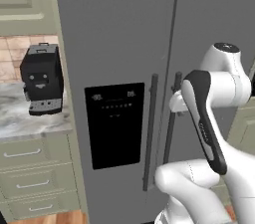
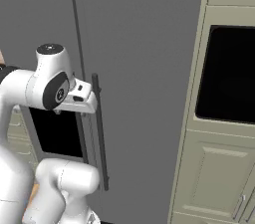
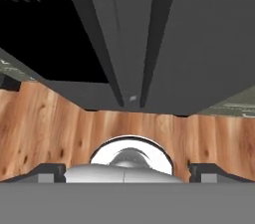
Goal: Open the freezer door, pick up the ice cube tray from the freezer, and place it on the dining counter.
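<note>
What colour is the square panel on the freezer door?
Black, set in the matte-grey freezer door; the dispenser panel shows best in the left base view.

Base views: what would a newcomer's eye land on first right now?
The tall grey fridge fills the middle, its freezer door shut, with a black dispenser panel beside the dark bar handle. The white arm is folded in front of the fridge, its gripper short of the handles with jaws open. A black coffee machine sits on the marble counter at left.

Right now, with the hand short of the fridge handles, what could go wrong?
1. Two bar handles sit close together: the gripper, open, could close on the plain door's handle instead of the freezer door handle.
2. The arm's elbow hangs near the doors; the swinging door may hit it.
</note>
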